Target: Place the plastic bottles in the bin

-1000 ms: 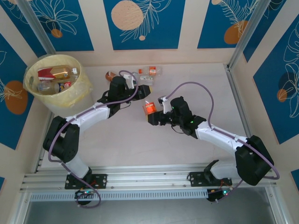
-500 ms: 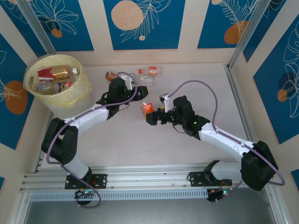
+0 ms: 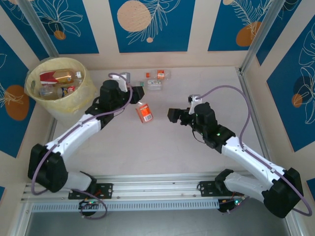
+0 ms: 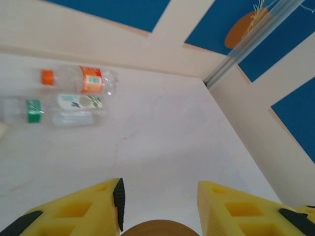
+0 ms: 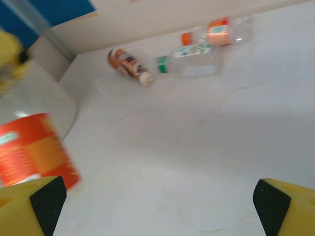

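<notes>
An orange-labelled plastic bottle [image 3: 144, 112] [image 5: 34, 152] hangs above the table between my two grippers. My right gripper [image 3: 171, 115] [image 5: 160, 196] stands wide open to its right, with nothing between its fingers. My left gripper [image 3: 138, 92] [image 4: 160, 189] is just above and left of the orange-labelled bottle, shut on its end [image 4: 160, 228]. The pale-yellow bin [image 3: 78, 101] stands at the far left with several bottles [image 3: 56, 81] inside.
By the back wall lie an orange-capped bottle [image 3: 160, 74] [image 4: 83, 79] [image 5: 221, 30] and a green-capped one [image 3: 154, 84] [image 4: 54, 109] [image 5: 192, 60]. A brown bottle [image 5: 129, 65] lies left of them. A metal post [image 3: 251, 49] marks the right edge.
My right gripper has opened, let go of the orange-labelled bottle and drawn back to the right. The bottle now hangs from my left gripper. My left arm has swung left, toward the bin.
</notes>
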Tool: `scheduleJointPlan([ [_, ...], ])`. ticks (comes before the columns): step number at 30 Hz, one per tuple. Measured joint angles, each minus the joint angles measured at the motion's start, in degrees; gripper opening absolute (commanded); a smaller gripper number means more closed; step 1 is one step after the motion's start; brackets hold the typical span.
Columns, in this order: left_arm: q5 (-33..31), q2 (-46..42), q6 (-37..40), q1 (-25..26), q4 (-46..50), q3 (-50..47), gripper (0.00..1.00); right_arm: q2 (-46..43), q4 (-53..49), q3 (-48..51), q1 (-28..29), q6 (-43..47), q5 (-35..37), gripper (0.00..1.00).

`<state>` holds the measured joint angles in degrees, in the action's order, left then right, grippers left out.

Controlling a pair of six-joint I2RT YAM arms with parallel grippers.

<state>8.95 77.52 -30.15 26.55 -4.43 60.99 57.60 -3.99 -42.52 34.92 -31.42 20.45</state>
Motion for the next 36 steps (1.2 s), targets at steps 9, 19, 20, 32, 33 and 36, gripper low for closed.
scheduleJointPlan([
  [9, -6.51, -11.8, 9.07, -0.66, 6.01, 0.61, 0.0, -4.28, -1.66, 4.13, -4.5, -7.78, 3.34, 1.0],
  [19, -14.91, -19.67, 19.39, -0.68, 9.03, 2.89, 0.0, -4.33, -1.7, 4.83, -7.63, -11.47, 1.62, 1.0],
  [20, -16.04, -20.04, 20.9, -0.68, 9.42, 3.78, 0.0, -4.09, -1.66, 4.83, -7.78, -11.69, 1.53, 1.0],
  [32, -28.55, -16.04, 26.34, -12.24, 18.32, 27.63, 0.0, 1.99, -1.22, 3.69, -8.59, -12.04, -2.23, 1.0],
  [33, -28.59, -15.34, 25.66, -14.45, 19.63, 29.27, 0.0, 2.71, -1.27, 3.3, -8.59, -11.96, -2.62, 1.0],
  [36, -28.65, -13.53, 23.93, -19.58, 22.53, 32.15, 0.0, 4.35, -1.22, 2.25, -8.59, -11.61, -3.67, 0.99],
])
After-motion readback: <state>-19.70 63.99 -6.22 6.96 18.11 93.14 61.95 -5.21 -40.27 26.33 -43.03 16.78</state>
